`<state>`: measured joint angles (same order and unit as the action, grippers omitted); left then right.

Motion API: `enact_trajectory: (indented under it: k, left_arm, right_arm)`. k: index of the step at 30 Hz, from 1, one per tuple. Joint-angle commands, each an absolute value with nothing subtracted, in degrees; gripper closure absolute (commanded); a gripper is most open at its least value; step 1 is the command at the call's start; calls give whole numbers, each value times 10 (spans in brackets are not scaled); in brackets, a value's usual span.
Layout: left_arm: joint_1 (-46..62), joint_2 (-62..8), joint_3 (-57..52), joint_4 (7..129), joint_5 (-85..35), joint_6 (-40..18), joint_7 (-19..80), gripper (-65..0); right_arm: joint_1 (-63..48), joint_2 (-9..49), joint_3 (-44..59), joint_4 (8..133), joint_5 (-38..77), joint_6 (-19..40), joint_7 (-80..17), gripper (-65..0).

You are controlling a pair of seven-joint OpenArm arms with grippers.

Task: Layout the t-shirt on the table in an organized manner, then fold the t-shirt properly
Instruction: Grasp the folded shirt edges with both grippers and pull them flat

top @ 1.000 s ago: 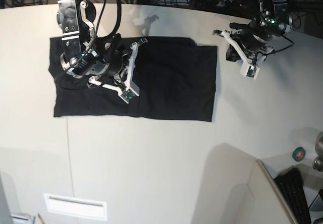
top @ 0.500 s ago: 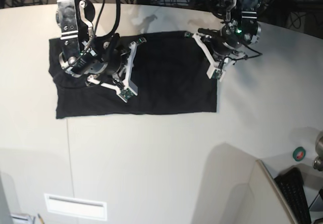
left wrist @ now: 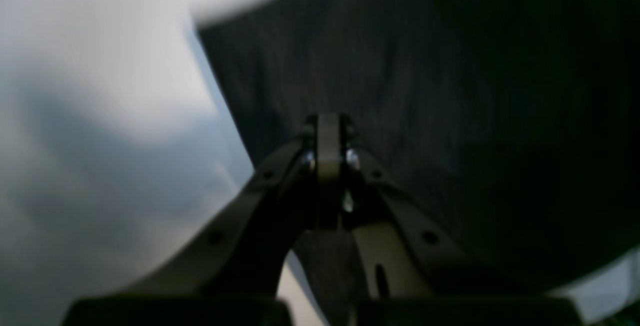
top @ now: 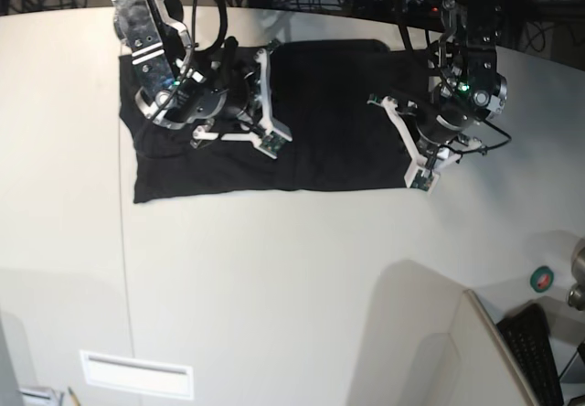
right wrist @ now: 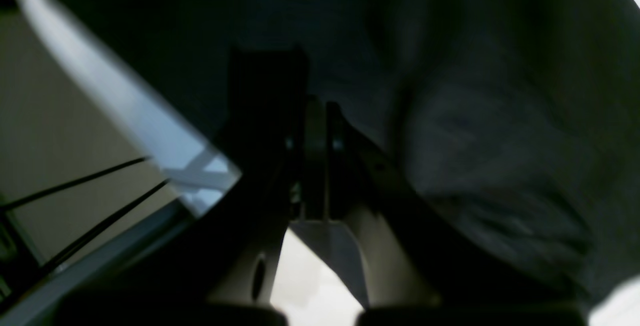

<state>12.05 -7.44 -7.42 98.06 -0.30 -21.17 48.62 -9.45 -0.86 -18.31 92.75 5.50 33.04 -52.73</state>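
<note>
Lying flat as a dark rectangle on the far half of the table (top: 274, 287), the t-shirt (top: 320, 122) has its long side running left to right in the base view, its near edge fairly straight. At that view's left the right gripper (top: 267, 141) sits over the shirt's left part, its white camera bracket pointing toward the shirt's middle; the right wrist view shows its jaws clenched together with rumpled black cloth just beyond them, though whether any cloth is pinched cannot be told. At the shirt's right edge the left gripper (top: 420, 176) is down by the near right corner; the blurred left wrist view shows its jaws pressed together at the cloth's edge, a grasp not confirmable. A keyboard (top: 535, 351) lies at the near right.
</note>
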Motion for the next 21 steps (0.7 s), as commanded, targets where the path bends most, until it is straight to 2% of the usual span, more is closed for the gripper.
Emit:
enact_trajectory:
  k: [1, 6, 11, 14, 16, 17, 18, 21]
  left_arm:
    - [106, -78, -79, 975, 0, -208, 483, 0]
    - [89, -81, -77, 925, 0, -208, 483, 0]
    - [127, -79, -75, 900, 0, -208, 480, 0]
    - [107, -87, -81, 844, 0, -208, 476, 0]
    - [88, -99, -81, 812, 0, -208, 456, 0]
    - [80, -102, -81, 799, 0, -208, 444, 0]
    - [72, -104, -81, 787, 1, -208, 436, 0]
    - [42, -107, -81, 771, 0, -208, 431, 0]
  right_arm:
    - [-88, -9, -181, 936, 58, 327, -517, 0]
    - [-104, -9, -99, 963, 62, 248, -479, 0]
    - [-103, -12, 50, 963, 63, 247, -449, 0]
    - [-77, -7, 116, 916, 106, 247, -486, -2]
    - [-65, -2, 162, 891, 171, 248, -502, -195]
    - [-65, 9, 182, 885, 198, 248, -504, -254]
    - [-64, 19, 195, 875, 231, 254, -505, -287]
    - [-64, 54, 205, 846, 325, 284, -510, -297]
